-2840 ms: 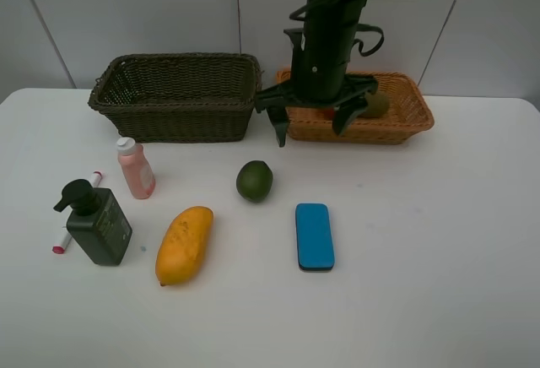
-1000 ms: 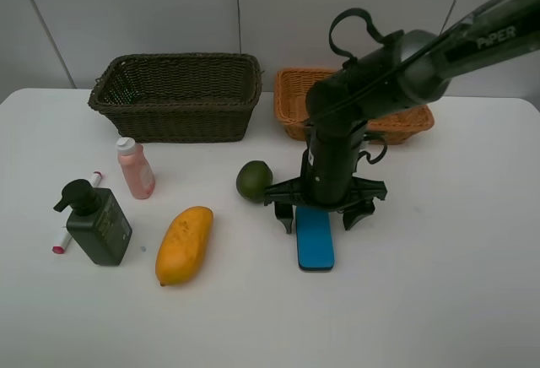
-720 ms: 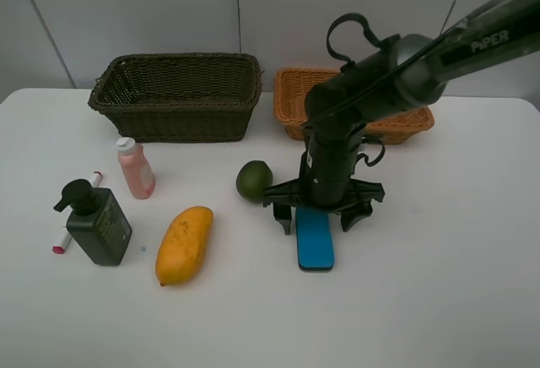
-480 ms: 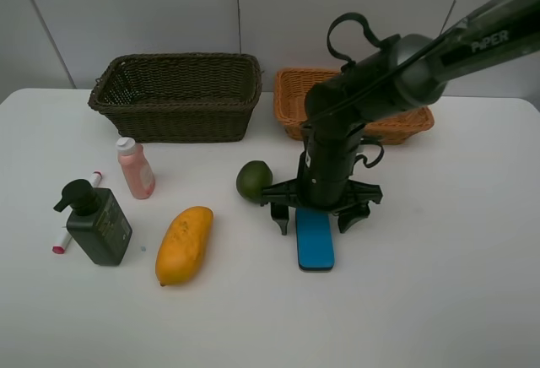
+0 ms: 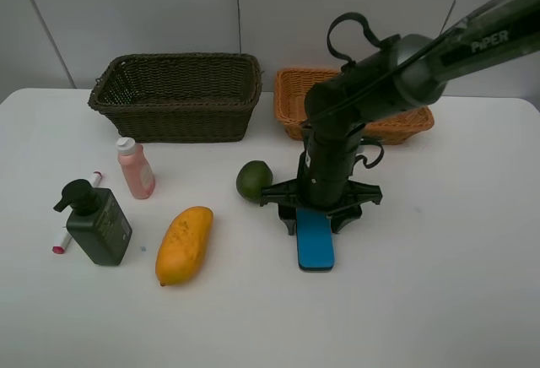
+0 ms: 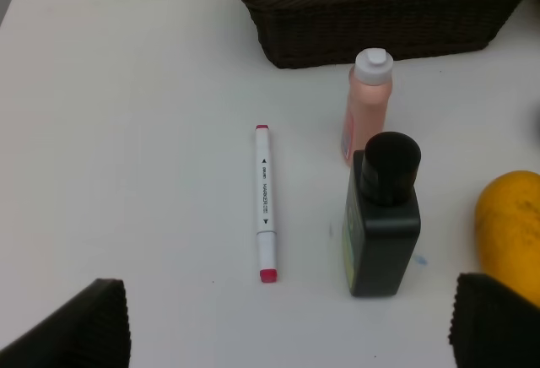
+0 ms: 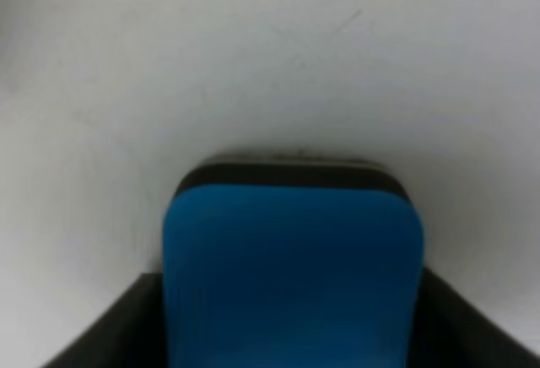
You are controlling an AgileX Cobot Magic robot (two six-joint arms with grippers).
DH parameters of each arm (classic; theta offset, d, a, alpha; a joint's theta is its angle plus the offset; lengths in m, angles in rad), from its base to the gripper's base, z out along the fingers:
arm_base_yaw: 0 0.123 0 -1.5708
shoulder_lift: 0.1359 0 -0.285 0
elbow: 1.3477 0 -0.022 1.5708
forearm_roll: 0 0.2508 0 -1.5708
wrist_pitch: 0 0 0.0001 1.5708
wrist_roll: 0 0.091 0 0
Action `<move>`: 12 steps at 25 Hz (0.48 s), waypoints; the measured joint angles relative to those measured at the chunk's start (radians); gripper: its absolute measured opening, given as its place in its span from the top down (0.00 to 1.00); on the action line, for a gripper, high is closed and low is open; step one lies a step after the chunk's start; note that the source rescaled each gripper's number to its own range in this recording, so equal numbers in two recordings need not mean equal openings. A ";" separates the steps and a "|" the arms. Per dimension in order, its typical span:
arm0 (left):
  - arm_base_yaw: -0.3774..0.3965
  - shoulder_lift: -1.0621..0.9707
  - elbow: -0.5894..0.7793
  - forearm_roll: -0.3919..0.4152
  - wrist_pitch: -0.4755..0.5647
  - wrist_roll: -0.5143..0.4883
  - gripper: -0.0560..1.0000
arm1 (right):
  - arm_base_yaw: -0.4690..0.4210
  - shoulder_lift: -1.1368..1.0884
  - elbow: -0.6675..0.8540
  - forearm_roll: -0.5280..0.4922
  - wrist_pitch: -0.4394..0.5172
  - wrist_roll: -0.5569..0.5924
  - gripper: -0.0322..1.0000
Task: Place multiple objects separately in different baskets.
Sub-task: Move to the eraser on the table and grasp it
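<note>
My right gripper stands upright over the blue eraser, its fingers shut against the eraser's far end. The right wrist view shows that eraser pinched between both dark fingers. A green lime lies just left of this gripper. My left gripper hangs open above the white-pink marker, the dark-green pump bottle and the pink bottle. The yellow mango lies between the pump bottle and the eraser.
The dark brown basket stands at the back left and the orange-tan basket at the back right, partly behind my right arm. The white table has bare room at front and right.
The right arm came from the orange-tan basket down to the eraser. In the last half second its wide-spread fingers closed in on the eraser. The other objects stayed put.
</note>
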 joint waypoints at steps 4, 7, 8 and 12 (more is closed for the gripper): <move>0.000 0.000 0.000 0.000 0.000 0.000 0.00 | 0.000 0.000 0.000 0.004 0.000 0.000 0.97; 0.000 0.000 0.000 0.000 0.000 0.000 0.00 | 0.000 0.000 0.000 -0.004 0.000 0.000 0.97; 0.000 0.000 0.000 0.000 0.000 0.000 0.00 | 0.000 0.000 0.000 -0.006 0.000 0.000 0.97; 0.000 0.000 0.000 0.000 0.000 0.000 0.00 | 0.000 0.000 0.000 -0.009 -0.005 0.000 0.97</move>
